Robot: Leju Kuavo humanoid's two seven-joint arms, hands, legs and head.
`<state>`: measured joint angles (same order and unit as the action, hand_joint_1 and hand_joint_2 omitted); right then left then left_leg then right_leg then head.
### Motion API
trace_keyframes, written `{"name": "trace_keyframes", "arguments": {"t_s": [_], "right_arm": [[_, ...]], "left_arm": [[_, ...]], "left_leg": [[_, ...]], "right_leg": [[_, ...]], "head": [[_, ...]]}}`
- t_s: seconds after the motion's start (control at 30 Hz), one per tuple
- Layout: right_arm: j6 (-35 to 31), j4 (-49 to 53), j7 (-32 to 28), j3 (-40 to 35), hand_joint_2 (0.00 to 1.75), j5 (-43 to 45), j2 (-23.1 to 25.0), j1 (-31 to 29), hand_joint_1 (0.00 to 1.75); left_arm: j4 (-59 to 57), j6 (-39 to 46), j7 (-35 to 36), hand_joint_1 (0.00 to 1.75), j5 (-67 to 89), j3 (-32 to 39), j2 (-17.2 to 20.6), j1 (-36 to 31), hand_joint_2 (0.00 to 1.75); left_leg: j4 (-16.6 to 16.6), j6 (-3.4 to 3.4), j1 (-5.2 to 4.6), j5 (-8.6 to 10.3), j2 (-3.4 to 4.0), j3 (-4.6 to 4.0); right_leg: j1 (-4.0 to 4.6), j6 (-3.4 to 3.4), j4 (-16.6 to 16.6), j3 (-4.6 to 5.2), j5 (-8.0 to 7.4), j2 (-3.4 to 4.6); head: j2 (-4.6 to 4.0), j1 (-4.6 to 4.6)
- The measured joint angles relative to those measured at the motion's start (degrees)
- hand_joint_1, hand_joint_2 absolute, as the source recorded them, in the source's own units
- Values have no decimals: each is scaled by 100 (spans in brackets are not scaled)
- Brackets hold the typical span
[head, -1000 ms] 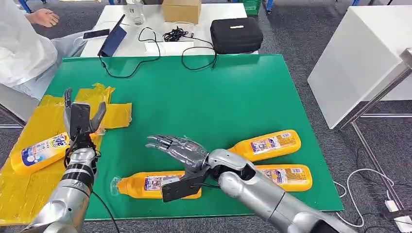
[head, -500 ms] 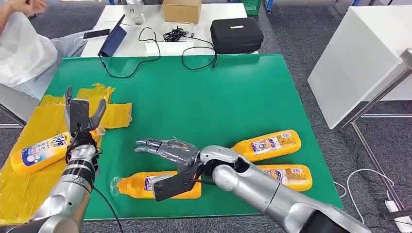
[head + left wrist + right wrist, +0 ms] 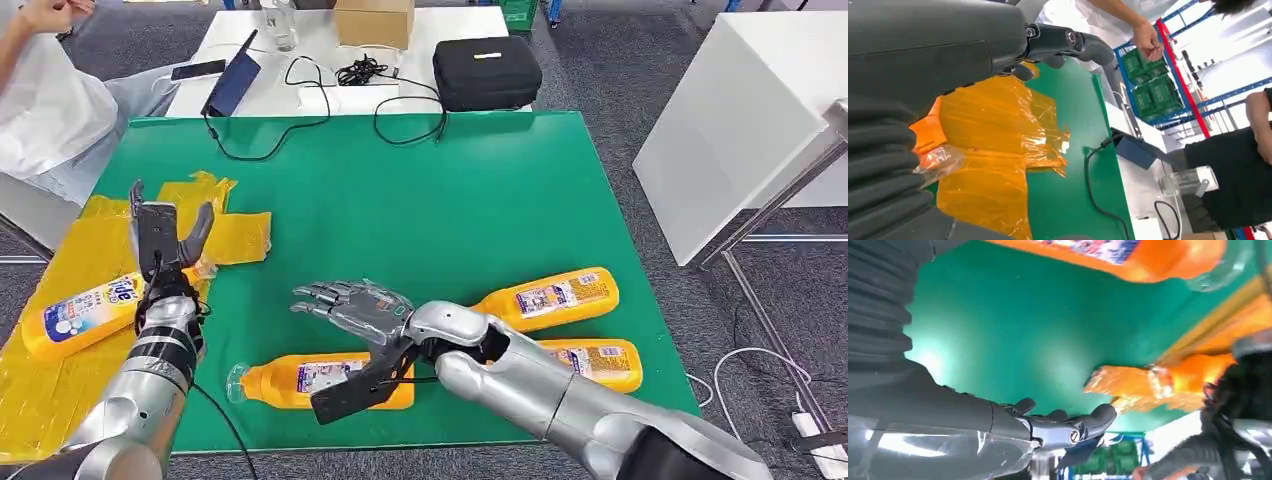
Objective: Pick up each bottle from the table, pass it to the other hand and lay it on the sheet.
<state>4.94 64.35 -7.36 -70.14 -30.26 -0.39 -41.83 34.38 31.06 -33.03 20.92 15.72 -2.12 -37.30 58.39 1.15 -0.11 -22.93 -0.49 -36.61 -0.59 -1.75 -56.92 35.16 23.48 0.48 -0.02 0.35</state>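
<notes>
Head view. Right hand (image 3: 350, 303) spread, holding nothing, hovering just above the near bottle (image 3: 320, 380) and not touching it. Compared with a second ago, sits slightly further toward the bottle's cap end, the wrist lower. Left hand (image 3: 166, 243) released too, fingers apart and pointing away, raised just past the cap of the delivered bottle (image 3: 80, 316), hardly shifted over that second. Suggests one bottle finished on the sheet (image 3: 55, 395) and the next pick-up about to start. Behind the right wrist, touching nothing, two more to go: far bottle (image 3: 550, 297) and edge bottle (image 3: 590, 362). Ahead of both hands, wide open green counter (image 3: 430, 200), good room for the hand-over. Little margin between the near bottle and the counter's front edge, so probably calls for a lift straight up, not a drag.

Left wrist view. Left hand's fingers (image 3: 1063, 42) stretched out, gripping nothing, above crinkled yellow sheet. Orange cap (image 3: 928, 132) close under the palm. Beyond the fingertips, bare counter, then a black cable (image 3: 1090, 175) well apart.

Right wrist view. Right hand's fingers (image 3: 1068, 430) extended, empty. Near bottle just under the palm, blurred. Past the fingertips, open counter up to the sheet's edge.
</notes>
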Motion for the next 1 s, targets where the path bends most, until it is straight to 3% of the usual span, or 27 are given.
{"name": "trace_keyframes", "arguments": {"t_s": [0.27,1.0], "right_arm": [[-159,-155,227,-299,175,-574,0,58,0],[79,-468,109,-507,175,-255,267,86,0]], "left_arm": [[0,-9,9,0,-59,50,7,8,175],[-63,-17,57,0,-160,166,9,-3,175]], "left_leg": [[0,0,0,0,-1,0],[0,0,0,0,-1,0]], "right_leg": [[0,0,0,0,0,0],[0,0,0,0,0,0]], "head": [[0,2],[0,2]]}}
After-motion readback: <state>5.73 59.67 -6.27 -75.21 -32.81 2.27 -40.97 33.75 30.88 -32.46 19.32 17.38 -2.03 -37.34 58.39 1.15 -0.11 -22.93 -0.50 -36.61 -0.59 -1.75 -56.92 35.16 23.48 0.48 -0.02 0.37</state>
